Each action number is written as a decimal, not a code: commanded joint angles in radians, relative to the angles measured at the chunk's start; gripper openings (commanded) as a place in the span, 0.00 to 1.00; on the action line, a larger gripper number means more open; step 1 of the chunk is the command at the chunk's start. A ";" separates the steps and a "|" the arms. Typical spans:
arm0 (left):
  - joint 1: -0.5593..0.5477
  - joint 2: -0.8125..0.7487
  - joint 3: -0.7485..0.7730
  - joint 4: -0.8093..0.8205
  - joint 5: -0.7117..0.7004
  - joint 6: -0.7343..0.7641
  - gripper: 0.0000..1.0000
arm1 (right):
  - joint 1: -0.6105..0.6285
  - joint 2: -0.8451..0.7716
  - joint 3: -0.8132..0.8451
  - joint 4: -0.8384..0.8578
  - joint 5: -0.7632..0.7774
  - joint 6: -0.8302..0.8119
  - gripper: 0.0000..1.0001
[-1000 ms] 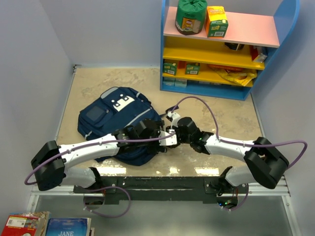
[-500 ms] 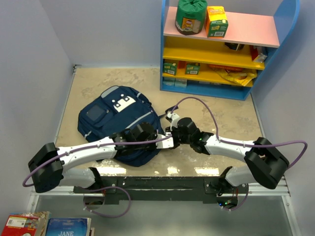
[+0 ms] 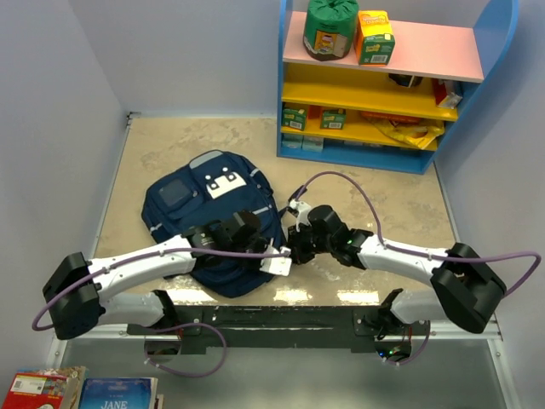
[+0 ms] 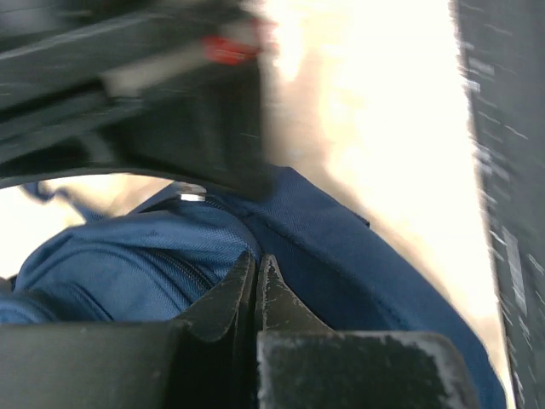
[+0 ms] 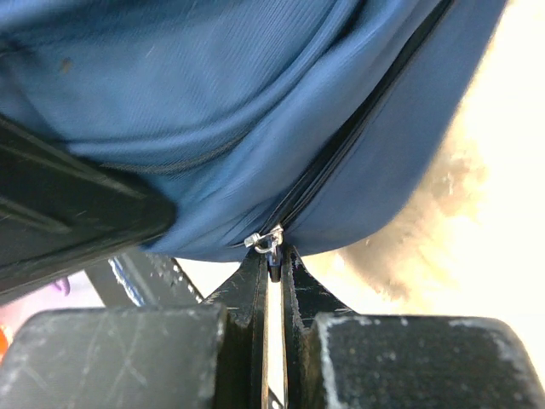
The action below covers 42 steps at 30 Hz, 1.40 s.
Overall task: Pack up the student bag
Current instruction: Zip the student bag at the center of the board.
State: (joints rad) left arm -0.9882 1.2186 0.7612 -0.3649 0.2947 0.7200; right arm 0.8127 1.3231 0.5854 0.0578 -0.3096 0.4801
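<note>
The student bag (image 3: 183, 213), navy blue with white patches, lies on the tabletop in front of both arms. My left gripper (image 3: 277, 262) is at the bag's near right corner. In the left wrist view its jaws (image 4: 256, 257) are shut, the tips pinching a fold of the bag's fabric (image 4: 341, 273). My right gripper (image 3: 295, 249) meets the same corner from the right. In the right wrist view it (image 5: 274, 256) is shut on the silver zipper pull (image 5: 271, 241) at the end of the bag's dark zipper line (image 5: 358, 128). The bag's inside is hidden.
A blue shelf unit (image 3: 383, 85) with pink and yellow shelves stands at the back right, holding a green roll (image 3: 330, 28), an orange box (image 3: 374, 37) and small packets. Books (image 3: 77, 392) lie below the table's near edge at bottom left. Walls close in left and right.
My left gripper went from open to shut and drew back toward the near edge. The bag shifted and turned a little on the table. The right gripper stayed shut on the zipper pull.
</note>
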 commanded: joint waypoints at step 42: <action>0.253 0.134 0.745 -0.338 -0.121 -0.234 1.00 | -0.325 0.335 0.475 -0.167 0.276 0.005 0.99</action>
State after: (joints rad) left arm -0.7921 1.3373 1.3956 -0.6064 0.2367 0.5987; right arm 0.4713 1.7077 0.9756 -0.0940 -0.0399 0.5022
